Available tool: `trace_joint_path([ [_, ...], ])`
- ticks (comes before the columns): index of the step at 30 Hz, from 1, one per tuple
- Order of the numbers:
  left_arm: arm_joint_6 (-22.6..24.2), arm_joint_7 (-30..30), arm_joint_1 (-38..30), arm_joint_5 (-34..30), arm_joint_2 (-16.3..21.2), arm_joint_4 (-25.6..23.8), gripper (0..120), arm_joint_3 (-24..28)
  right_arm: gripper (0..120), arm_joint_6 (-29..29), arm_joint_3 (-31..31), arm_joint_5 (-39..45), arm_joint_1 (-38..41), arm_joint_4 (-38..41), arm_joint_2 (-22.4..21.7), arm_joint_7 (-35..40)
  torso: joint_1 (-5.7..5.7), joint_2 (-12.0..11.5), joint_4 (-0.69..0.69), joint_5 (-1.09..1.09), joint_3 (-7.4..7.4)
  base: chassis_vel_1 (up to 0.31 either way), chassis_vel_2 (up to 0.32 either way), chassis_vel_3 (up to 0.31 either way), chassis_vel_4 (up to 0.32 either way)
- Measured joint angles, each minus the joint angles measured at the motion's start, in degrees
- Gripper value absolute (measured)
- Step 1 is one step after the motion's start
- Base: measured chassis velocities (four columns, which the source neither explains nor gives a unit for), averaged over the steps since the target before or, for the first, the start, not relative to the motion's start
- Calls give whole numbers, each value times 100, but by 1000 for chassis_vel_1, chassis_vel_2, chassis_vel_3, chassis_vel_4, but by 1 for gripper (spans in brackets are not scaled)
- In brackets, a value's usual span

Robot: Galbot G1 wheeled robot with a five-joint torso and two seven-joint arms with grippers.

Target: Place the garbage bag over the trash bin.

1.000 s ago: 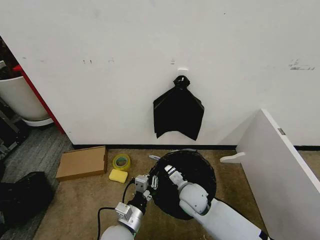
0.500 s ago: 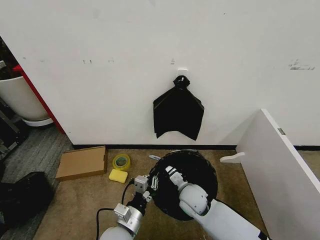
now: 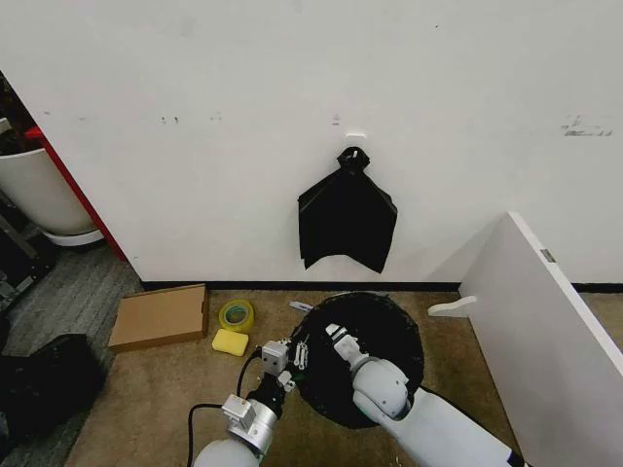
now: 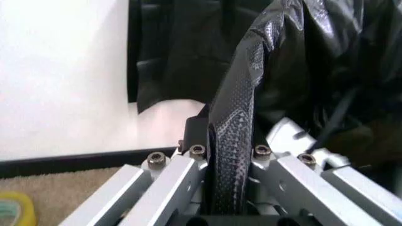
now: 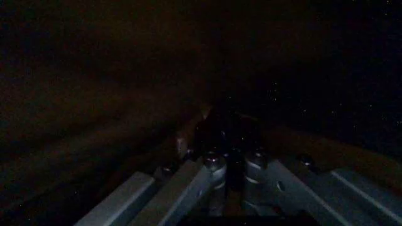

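On the carpet, garbage bag (image 3: 375, 341) over bin, left gripper (image 4: 229, 155) pinching its edge

On my feed: garbage bag (image 3: 375, 350), glossy black, crinkled; in my left wrist view its pinched strip (image 4: 234, 141) shows a fine dotted grey sheen. Left gripper (image 3: 292, 355), silver-grey metal with dark bolts. Right gripper (image 3: 336, 339), white and silver. Black kite-shaped bundle (image 3: 347, 222) against a white wall (image 3: 243, 117) with black baseboard (image 3: 292, 286). Cardboard box (image 3: 162, 316), plain brown. Tape roll (image 3: 236, 314), yellow with green inner ring. Sponge (image 3: 231, 341), pale yellow. Carpet (image 3: 146, 399), tan. White panel (image 3: 545, 311). White tub (image 3: 44, 195) beside a red edge (image 3: 78, 195). My right wrist view reads near black.
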Motion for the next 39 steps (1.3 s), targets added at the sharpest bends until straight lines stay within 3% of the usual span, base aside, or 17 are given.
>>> trace_joint_path([
  [9,325,-313,-170,-475,-210,145,3,49,0,112,45,-478,-408,1080,-366,-334,0,0,0,0,0,0,0,0,0],
  [12,432,-426,-210,-713,-209,187,3,-8,0,299,342,-1145,-683,1392,-586,-632,0,0,0,0,0,0,0,0,0],
  [15,506,-507,-233,-910,-207,197,3,-94,0,462,640,-1298,-915,1662,-766,-798,0,0,-1,0,0,0,0,0,0],
  [21,847,-852,-329,-1520,-307,230,3,-272,0,979,1401,-907,-1318,2275,-961,-958,0,0,-1,-1,0,0,0,0,0],
  [25,1167,-1166,-265,-1962,-500,152,3,-610,0,1450,1834,-179,-1505,2637,-941,-943,0,0,3,1,0,0,0,0,0],
  [28,1335,-1342,-286,-2255,-541,133,3,-688,5,1725,2013,-92,-1805,2771,-873,-919,0,0,2,-1,0,0,0,0,0],
  [34,1895,-1737,-445,-3228,-613,69,3,-707,31,2342,2569,-185,-2676,2915,-243,-801,0,0,-1,0,0,0,0,0,0],
  [39,2108,-1955,-557,-3513,-622,88,3,-690,46,2472,2955,-172,-2957,3028,-9,-779,0,0,-1,-1,0,0,0,0,0],
])
